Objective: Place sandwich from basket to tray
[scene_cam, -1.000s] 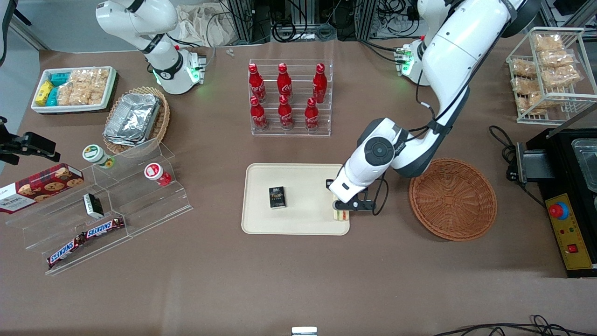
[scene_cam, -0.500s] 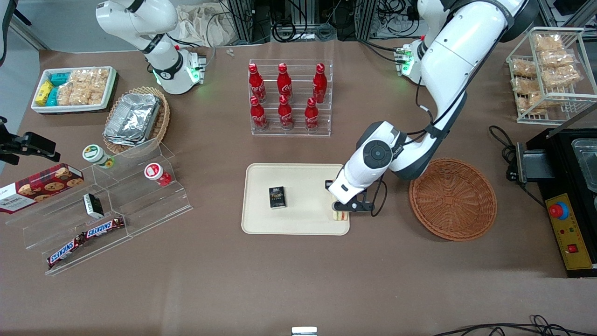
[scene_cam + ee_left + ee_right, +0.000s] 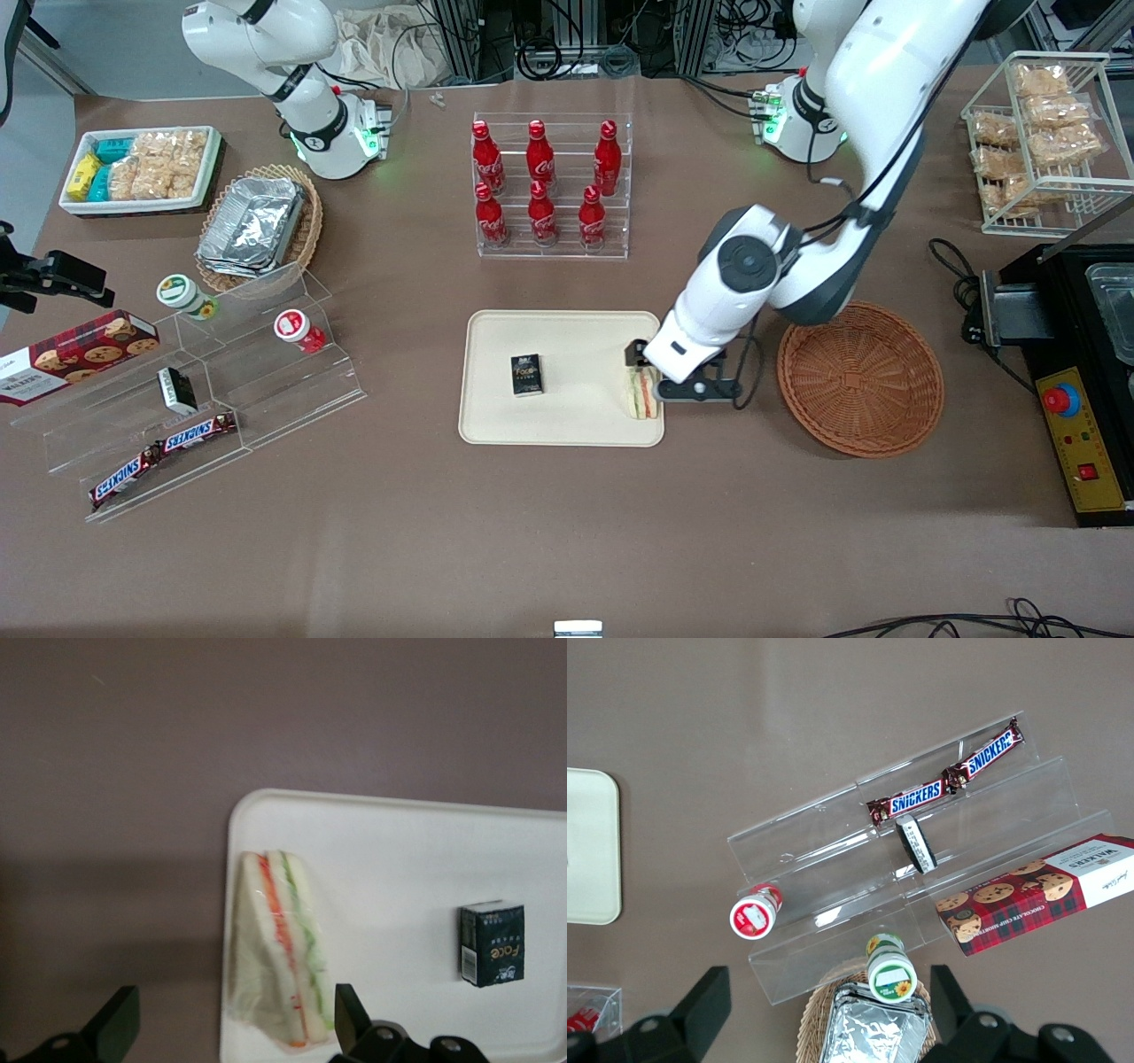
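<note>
- Broadly, the brown table (image 3: pixel 549 532) carries the whole layout, with the working zone near its middle and the stock goods spread toward both ends.
- Next in size, the basket (image 3: pixel 859 378) sits toward the working arm's end, well apart from nothing it needs to hold: its woven bowl shows nothing inside, which fits the sandwich having been taken out of it.
- Beside it lies the tray (image 3: pixel 567 332), the drop-off spot, flat and low-rimmed so a wedge can simply be set down on it.
- Just above the tray's basket-side edge hangs the gripper (image 3: pixel 232 1028), its fingers spread wide with a clear gap on each side of the sandwich, touching nothing. It looks raised off the tray, probably so the arm can pull away without nudging the food.
- Lying on the tray, right against the rim nearest the basket, is the sandwich (image 3: pixel 276 948), resting on its side with the red and green filling lines showing. It sits close to the edge, likely because that was the shortest reach from the basket.
- Smallest, a dark box (image 3: pixel 492 943) rests on the same tray, well apart from the sandwich, so the two do not crowd each other.
- Judged from this, the placing seems done; only the retreat remains.
</note>
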